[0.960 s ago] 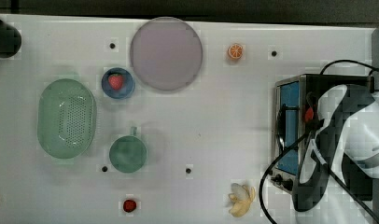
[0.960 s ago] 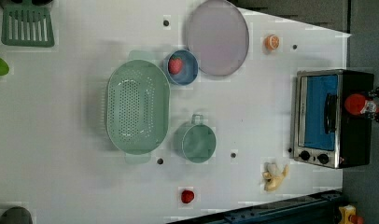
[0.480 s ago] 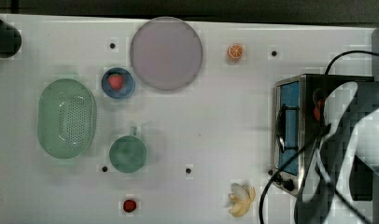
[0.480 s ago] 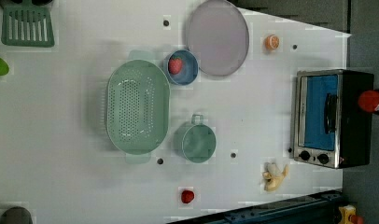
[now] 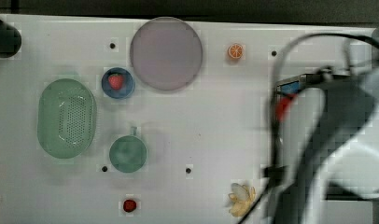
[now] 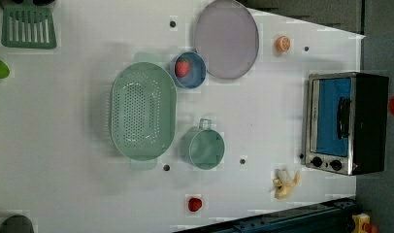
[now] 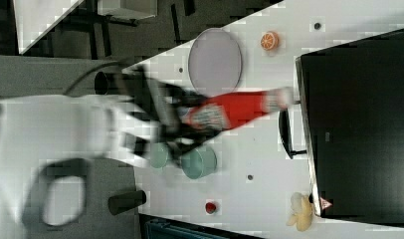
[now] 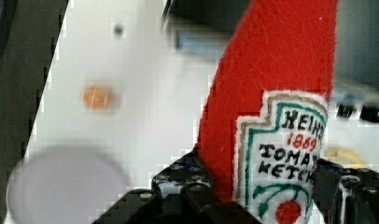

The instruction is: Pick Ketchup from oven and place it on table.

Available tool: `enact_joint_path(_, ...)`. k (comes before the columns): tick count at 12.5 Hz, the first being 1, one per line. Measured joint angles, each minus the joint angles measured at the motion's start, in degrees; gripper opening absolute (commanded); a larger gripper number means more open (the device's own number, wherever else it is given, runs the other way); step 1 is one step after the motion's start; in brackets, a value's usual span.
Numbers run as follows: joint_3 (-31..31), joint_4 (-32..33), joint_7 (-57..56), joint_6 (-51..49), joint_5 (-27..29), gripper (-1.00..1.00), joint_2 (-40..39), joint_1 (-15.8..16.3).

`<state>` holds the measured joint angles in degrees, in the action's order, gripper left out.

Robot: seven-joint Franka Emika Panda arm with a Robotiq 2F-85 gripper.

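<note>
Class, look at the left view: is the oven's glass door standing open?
No. The oven shows its blue glass door flat in the silver frame, handle across it.

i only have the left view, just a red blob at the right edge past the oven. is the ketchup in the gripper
Observer: Yes. In the right view the gripper is clamped on the Ketchup near its base.
Operator: which way is the cap pointing
Observer: In the right view the white cap points toward the oven.
Operator: is the bottle touching the table
Observer: No, it is held well above the table; the wrist view shows the table behind the bottle.
</note>
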<state>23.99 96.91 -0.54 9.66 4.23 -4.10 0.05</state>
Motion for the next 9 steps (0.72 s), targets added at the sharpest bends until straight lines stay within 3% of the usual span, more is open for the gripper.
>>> enact_joint_path(4,-9.81,0.17,-0.04,-1.97,-1.48,0.26,2.29,5.17)
enact_joint_path(6,-13.36,5.48,-0.06,-1.67,-1.72,0.26,3.66,7.79)
enact_joint_path(9,-16.7,13.65,-0.07,6.69,-1.04,0.26,2.25,8.75)
